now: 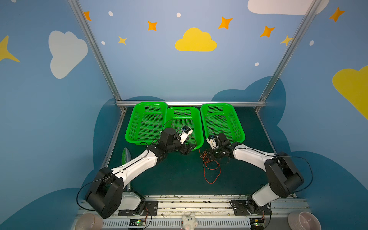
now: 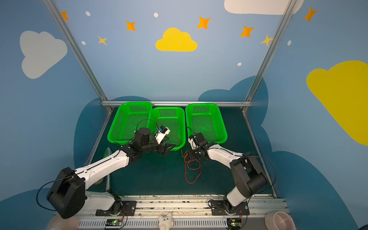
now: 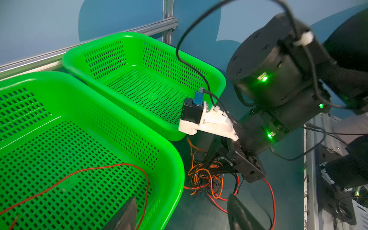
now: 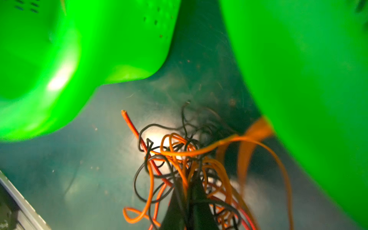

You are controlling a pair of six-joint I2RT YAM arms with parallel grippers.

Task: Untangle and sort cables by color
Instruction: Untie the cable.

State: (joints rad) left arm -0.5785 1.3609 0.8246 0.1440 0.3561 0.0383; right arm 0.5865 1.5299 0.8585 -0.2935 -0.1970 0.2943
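The cables (image 1: 209,161) lie as a tangle of thin red, orange and black wires on the mat, just in front of the gap between the middle basket (image 1: 183,109) and the right basket (image 1: 219,104). A red loop (image 1: 212,172) trails toward the front. My right gripper (image 4: 191,185) points down into the tangle and is shut on orange and black strands (image 4: 199,153). One red cable (image 3: 111,167) lies inside the middle basket (image 3: 175,171). My left gripper (image 3: 182,215) hovers over that basket's front corner, open and holding nothing. In both top views it is left of the tangle (image 2: 190,159).
A third green basket (image 1: 147,104) stands at the back left, and all three line the back rail. A green-and-white pointed object (image 1: 125,157) lies by the left wall. Bowls (image 1: 303,220) and a plush toy (image 1: 189,220) sit beyond the front rail.
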